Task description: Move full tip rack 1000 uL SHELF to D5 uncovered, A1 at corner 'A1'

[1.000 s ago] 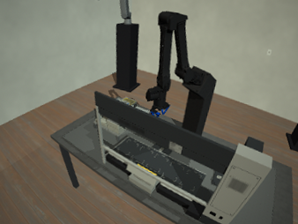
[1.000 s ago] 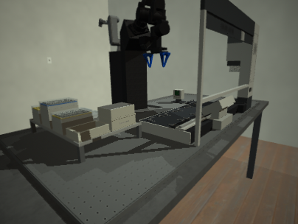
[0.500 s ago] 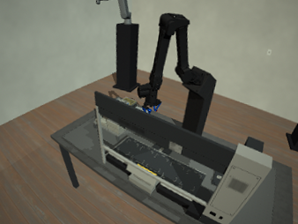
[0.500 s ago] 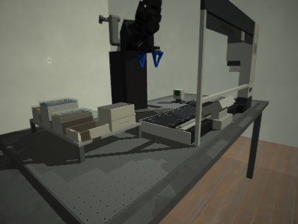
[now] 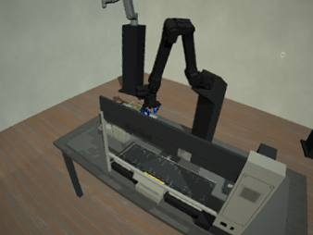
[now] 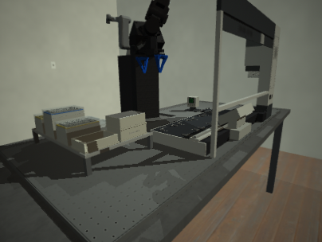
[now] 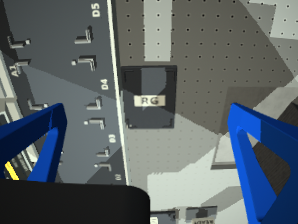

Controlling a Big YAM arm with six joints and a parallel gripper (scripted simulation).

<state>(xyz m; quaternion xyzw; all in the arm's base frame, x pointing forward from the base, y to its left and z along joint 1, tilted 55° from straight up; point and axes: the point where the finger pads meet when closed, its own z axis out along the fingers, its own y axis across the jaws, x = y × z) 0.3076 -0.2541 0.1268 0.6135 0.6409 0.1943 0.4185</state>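
My gripper point(image 6: 151, 64) with blue fingers is open and empty, held high above the table between the deck and the shelf; it also shows in the top view point(image 5: 149, 111) and in the wrist view point(image 7: 149, 156). The labware shelf point(image 6: 89, 133) stands at the left and holds two covered tip racks point(image 6: 64, 115) point(image 6: 77, 127), stacked pale blocks point(image 6: 127, 124) and a low open item point(image 6: 96, 142). The dark deck point(image 6: 191, 123) with corner brackets lies beyond it. In the wrist view the deck edge with the D5 mark point(image 7: 95, 11) is at the left, and the RG nest point(image 7: 149, 98) lies straight below.
A tall frame post point(image 6: 217, 80) and a grey cabinet point(image 5: 253, 196) stand by the deck. A black arm pedestal point(image 6: 139, 87) is behind the shelf.
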